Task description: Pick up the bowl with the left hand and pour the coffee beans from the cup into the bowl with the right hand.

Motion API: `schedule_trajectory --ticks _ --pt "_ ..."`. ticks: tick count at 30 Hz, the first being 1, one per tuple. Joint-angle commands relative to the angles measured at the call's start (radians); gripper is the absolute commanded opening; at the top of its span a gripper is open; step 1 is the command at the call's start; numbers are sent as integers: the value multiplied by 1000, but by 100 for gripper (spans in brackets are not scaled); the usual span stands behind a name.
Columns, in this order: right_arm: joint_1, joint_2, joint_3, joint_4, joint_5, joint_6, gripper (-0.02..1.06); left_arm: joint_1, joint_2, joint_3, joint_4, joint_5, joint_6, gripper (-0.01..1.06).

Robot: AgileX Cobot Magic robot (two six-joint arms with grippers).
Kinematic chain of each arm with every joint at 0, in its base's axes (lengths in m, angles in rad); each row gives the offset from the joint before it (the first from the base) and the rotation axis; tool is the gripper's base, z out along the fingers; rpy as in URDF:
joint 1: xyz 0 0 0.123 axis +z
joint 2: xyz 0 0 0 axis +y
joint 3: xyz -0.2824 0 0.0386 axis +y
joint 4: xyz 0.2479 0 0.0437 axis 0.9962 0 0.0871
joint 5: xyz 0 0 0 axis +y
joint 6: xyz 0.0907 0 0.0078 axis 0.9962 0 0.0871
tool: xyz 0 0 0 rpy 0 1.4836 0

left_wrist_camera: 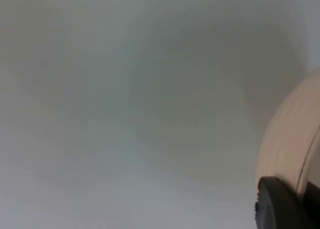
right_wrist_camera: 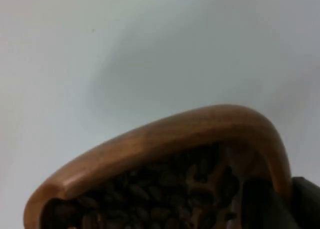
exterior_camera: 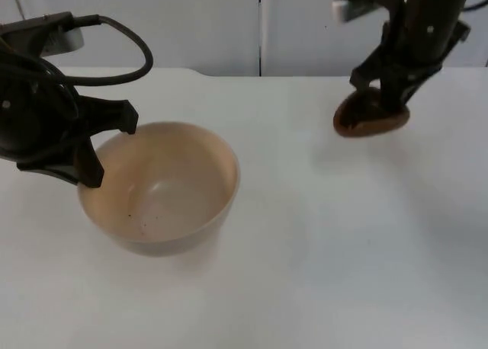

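From my remote station, I logged the left tool at the left side of the white counter, clamped on the left rim of the cream bowl: one finger lay outside the wall, the other reached over the rim to the inside. The bowl sat upright in this grip; whether its base touched the counter I could not tell. Its interior held only a few dark specks. In the left wrist view, a black fingertip pressed against the bowl's pale outer wall.

Well apart to the right, near the far edge of the counter, the right tool gripped the brown wooden cup at its rim. The cup was tilted, with its opening turned toward the right wrist camera. In the right wrist view, I saw coffee beans inside the cup, lying below its curved wooden rim, with one finger set inside the cup at the rim.
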Motion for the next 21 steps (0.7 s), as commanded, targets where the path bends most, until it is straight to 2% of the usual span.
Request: schedule_trajectory --ticks 1,5,12,21 --pt "30 -46 -8 -54 19 32 0 3 -8 0 -18 -10 -1 0" --pt "92 -102 -8 -131 35 72 0 3 -8 0 -22 -10 -1 0" --pt "150 -129 -29 -127 57 81 0 3 -8 0 -24 -10 -1 0" --pt "292 -129 -188 -145 87 97 0 3 -8 0 -34 -10 -1 0"
